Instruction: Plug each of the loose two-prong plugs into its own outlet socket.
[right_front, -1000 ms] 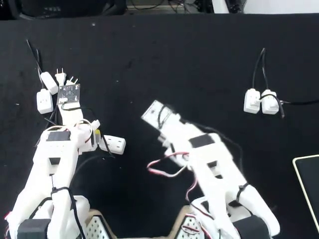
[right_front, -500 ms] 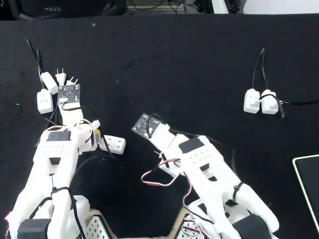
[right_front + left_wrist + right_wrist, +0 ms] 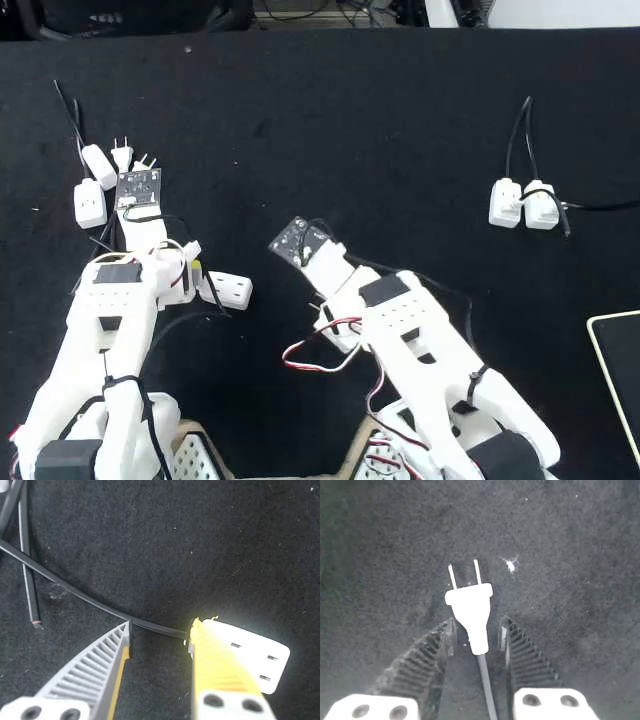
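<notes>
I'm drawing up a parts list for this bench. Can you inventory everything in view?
table: one, black, under everything.
loose plug: one, white, between the right tool's fingers.
outlet socket: one, white, beside the left tool's yellow finger.
plug-and-socket cluster: several white pieces, far left; exact count unclear.
joined pair: two white pieces touching, right side.
black cables: a few, near the left tool's tips.
flat panel: one, dark, pale rim, right edge.
left arm, right arm: white, near edge.
left tool: open.
right tool: open.
</notes>
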